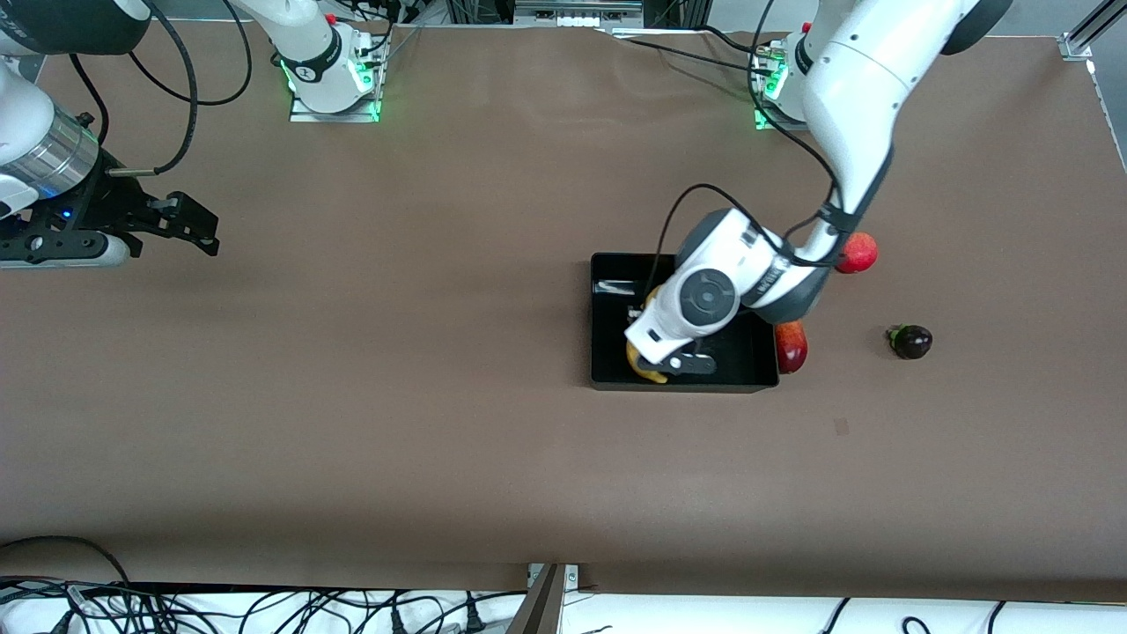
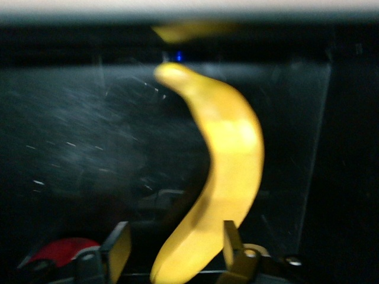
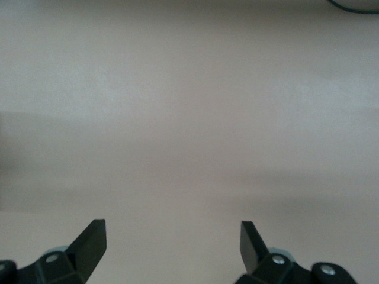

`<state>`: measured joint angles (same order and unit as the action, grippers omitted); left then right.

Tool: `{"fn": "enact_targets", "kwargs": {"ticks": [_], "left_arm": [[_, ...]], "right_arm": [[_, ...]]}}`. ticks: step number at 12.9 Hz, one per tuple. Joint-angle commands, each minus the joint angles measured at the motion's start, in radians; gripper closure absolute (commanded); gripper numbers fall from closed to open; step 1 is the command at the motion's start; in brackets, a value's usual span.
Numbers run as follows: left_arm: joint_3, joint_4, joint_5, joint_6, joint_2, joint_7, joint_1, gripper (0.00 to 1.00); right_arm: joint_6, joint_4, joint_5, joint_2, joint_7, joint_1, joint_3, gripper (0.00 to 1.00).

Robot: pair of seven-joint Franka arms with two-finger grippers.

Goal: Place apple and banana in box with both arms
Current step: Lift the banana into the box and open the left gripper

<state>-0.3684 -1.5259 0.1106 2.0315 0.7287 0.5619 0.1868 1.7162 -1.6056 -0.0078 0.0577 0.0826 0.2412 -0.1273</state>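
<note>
Banana point(image 2: 222, 177) in box point(image 1: 607, 352), between spread fingers of left gripper point(image 2: 176, 248).

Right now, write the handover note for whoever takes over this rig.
Left gripper: open, down in the box, with the banana lying between its fingers.
Right gripper: open, waiting over bare table at the right arm's end.
Done: banana is in the box.
Left: nothing to place; the apple, apparently the red fruit beside the banana, is in the box too, hidden from the front by the left arm.
</note>
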Motion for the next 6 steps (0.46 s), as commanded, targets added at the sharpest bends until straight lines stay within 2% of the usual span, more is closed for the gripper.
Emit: {"fn": "enact_targets", "kwargs": {"ticks": [1, 4, 6], "left_arm": [[-0.009, 0.068, -0.015, -0.132, -0.075, -0.011, -0.056, 0.0], [-0.007, 0.212, -0.003, -0.368, -0.115, -0.013, -0.133, 0.0], [-0.006, 0.272, 0.0, -0.463, -0.147, -0.049, -0.165, 0.0]], "right_arm": [[-0.009, 0.018, -0.008, 0.005, 0.003, -0.011, 0.011, 0.0], [-0.007, 0.018, -0.008, 0.005, 0.003, -0.011, 0.011, 0.0], [-0.01, 0.018, -0.008, 0.005, 0.003, -0.011, 0.011, 0.0]]}}
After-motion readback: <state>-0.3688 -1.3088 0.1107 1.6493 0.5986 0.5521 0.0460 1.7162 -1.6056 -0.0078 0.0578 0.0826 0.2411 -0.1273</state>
